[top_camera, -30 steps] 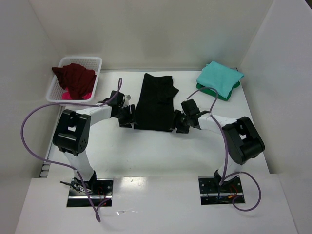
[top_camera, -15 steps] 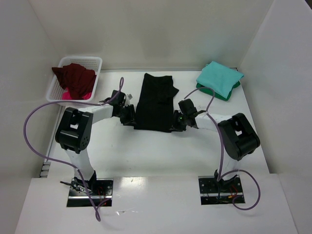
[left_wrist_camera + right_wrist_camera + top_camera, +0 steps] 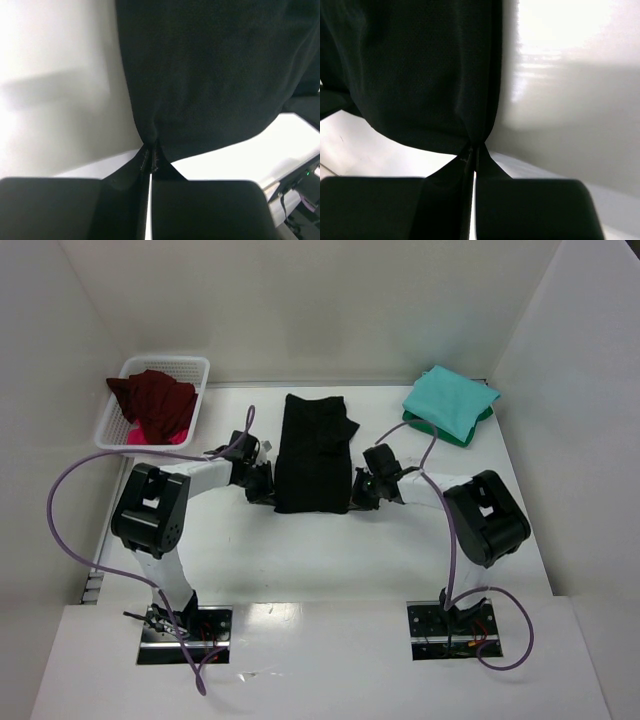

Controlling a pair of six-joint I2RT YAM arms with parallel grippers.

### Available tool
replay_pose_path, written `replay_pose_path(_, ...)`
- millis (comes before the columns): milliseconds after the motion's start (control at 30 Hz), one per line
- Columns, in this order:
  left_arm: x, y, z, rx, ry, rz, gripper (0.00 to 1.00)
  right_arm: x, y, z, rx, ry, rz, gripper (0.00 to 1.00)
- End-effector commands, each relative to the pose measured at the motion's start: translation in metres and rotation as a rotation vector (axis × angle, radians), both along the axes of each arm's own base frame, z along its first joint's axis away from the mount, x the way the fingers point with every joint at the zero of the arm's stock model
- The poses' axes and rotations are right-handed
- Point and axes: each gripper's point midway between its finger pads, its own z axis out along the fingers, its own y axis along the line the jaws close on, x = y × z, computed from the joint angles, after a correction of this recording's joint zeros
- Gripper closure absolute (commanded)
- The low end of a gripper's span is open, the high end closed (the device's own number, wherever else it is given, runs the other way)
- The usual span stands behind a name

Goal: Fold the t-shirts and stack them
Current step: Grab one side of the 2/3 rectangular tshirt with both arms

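Note:
A black t-shirt (image 3: 314,452) lies folded into a long strip in the middle of the table. My left gripper (image 3: 268,490) is shut on its near left corner, and the left wrist view shows the black cloth (image 3: 210,70) pinched at my left gripper (image 3: 151,159). My right gripper (image 3: 357,496) is shut on the near right corner, where the cloth (image 3: 415,70) bunches into my right gripper (image 3: 473,154). A folded teal t-shirt (image 3: 450,402) rests on a dark green one (image 3: 462,435) at the back right. Maroon (image 3: 155,400) and pink (image 3: 140,435) shirts fill the basket.
The white lattice basket (image 3: 196,370) stands at the back left corner. White walls close the table (image 3: 330,550) at the back and both sides. Purple cables loop from both arms.
Both grippers have moved in to the black t-shirt's near corners and shut on the cloth. The shirt's near edge has shifted slightly.

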Motion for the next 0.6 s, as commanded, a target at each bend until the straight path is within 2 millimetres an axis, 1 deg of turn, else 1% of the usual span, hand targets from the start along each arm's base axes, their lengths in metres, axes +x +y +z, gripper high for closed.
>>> replay_pose_path(0, -0.022, -0.004, 0.011, 0.002, 0.033, -0.005, 1.0, -0.018, -0.011, 0.0, -0.055, 0.019, 0.002, 1.0)
replay_pose_path(33, -0.028, -0.005, 0.009, 0.008, 0.043, -0.01, 1.0, -0.021, -0.013, 0.001, -0.059, 0.02, 0.0, 1.0)
replay_pose_path(100, -0.04, -0.01, 0.013, 0.016, 0.058, -0.03, 1.0, -0.026, -0.017, 0.002, -0.071, 0.026, -0.005, 1.0)
replay_pose_path(133, -0.048, -0.011, 0.014, 0.02, 0.074, -0.039, 1.0, -0.028, -0.018, 0.006, -0.069, 0.023, -0.005, 1.0)
replay_pose_path(167, -0.053, -0.011, 0.014, 0.027, 0.079, -0.044, 1.0, -0.03, -0.018, 0.01, -0.061, 0.025, -0.008, 1.0)
replay_pose_path(233, -0.063, -0.011, 0.021, 0.033, 0.089, -0.049, 1.0, -0.037, -0.019, 0.014, -0.051, 0.035, -0.005, 1.0)
replay_pose_path(300, -0.076, -0.009, 0.027, 0.041, 0.1, -0.053, 1.0, -0.043, -0.02, 0.027, -0.036, 0.017, -0.007, 1.0)
replay_pose_path(333, -0.078, -0.007, 0.03, 0.044, 0.101, -0.046, 1.0, -0.047, -0.02, 0.03, -0.035, 0.014, -0.002, 1.0)
replay_pose_path(400, -0.085, -0.005, 0.04, 0.04, 0.096, -0.041, 1.0, -0.051, -0.022, 0.045, -0.018, -0.01, -0.006, 1.0)
replay_pose_path(467, -0.087, -0.004, 0.048, 0.035, 0.09, -0.036, 1.0, -0.061, -0.022, 0.052, -0.009, -0.004, 0.007, 1.0)
replay_pose_path(567, -0.097, -0.008, 0.067, 0.013, 0.086, -0.05, 1.0, -0.068, -0.02, 0.067, 0.015, -0.017, 0.023, 1.0)
